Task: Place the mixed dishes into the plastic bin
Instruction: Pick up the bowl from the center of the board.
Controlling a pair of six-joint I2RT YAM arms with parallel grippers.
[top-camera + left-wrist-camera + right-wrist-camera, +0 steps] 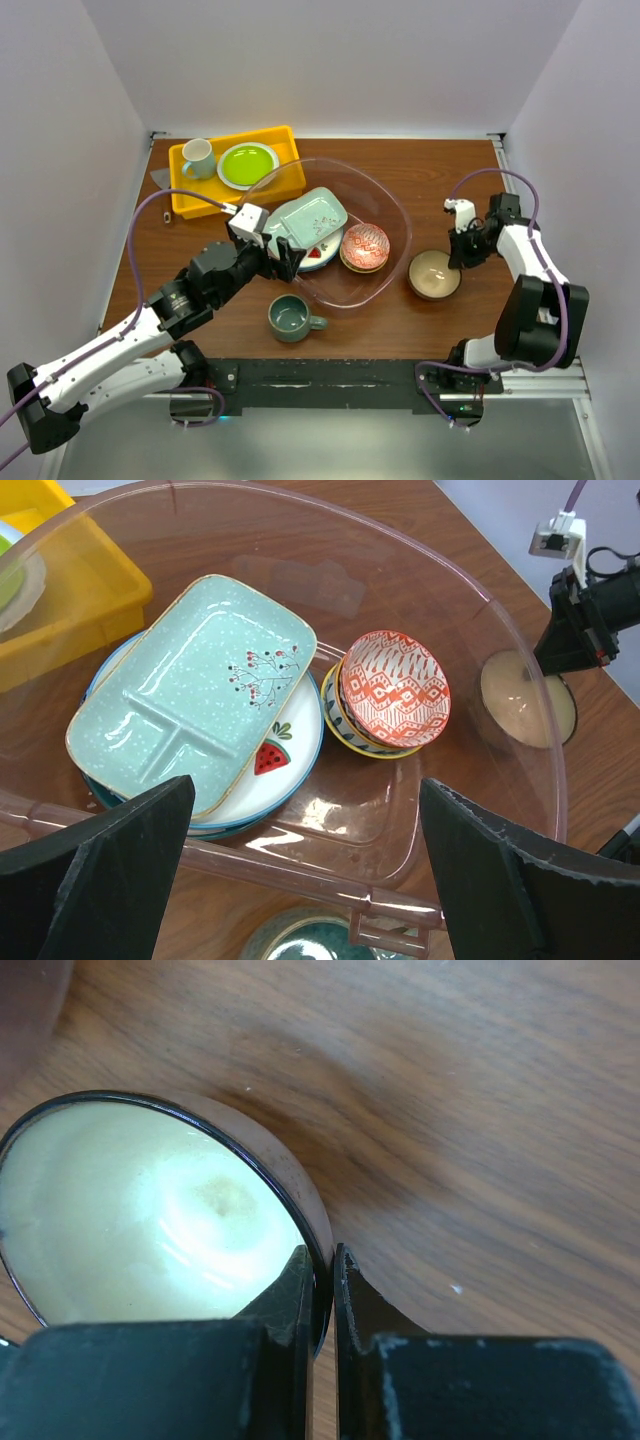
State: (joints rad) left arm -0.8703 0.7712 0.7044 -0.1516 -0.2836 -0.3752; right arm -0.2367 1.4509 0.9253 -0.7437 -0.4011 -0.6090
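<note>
**Bowl pinched at the rim, lift into the bin is next**

Your right gripper [322,1265] has its jaws together on the rim of the reddish-brown bowl [434,274], one finger inside the cream interior and one outside. The bowl sits on the wooden table [450,180], just beside the right wall of the clear plastic bin [330,825]. I judge the grasp made and the carry not yet begun.

Next, raise the bowl enough to clear the rolled rim, move it left and set it down on bare floor. Keep it level, since a rim pinch can let it swing.

Your left gripper [305,785] hangs with its jaws wide apart over the bin's near edge, holding nothing. Inside lie the divided tray [190,690] on the watermelon plate [290,750], and the red patterned bowl [395,685]. The grey-green mug [290,317] waits outside, in front.
</note>
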